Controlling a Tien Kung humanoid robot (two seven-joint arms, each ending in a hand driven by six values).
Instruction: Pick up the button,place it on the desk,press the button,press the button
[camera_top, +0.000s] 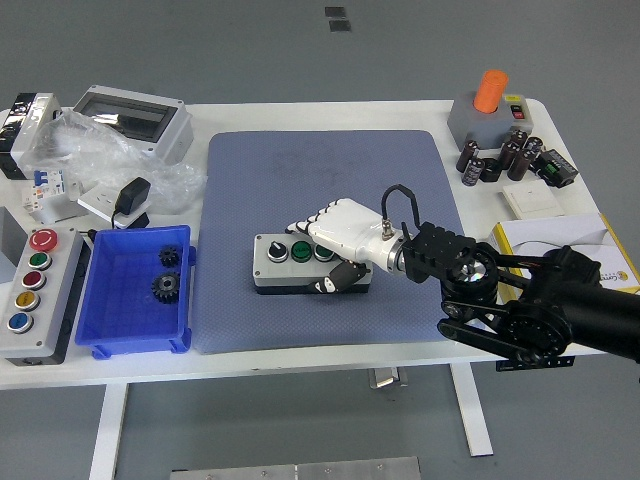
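The button box (283, 262) is a grey case with a black selector and two green buttons on top. It sits low over the blue-grey mat (320, 170), slightly left of the mat's middle; I cannot tell whether it touches the mat. My right hand (318, 255), white with a black arm behind it, comes in from the lower right. It is shut on the box's right end, with its fingers (303, 224) over the far side and the thumb on the near side. The right part of the box is hidden under the hand.
A blue bin (110, 300) holding two gears stands left of the mat. A grey panel of coloured buttons (55, 300) lies at the far left. Plastic bags and a grey enclosure (130, 118) fill the back left. An orange stop button (490, 98), capacitors (500, 160) and a yellow booklet (560, 238) are on the right.
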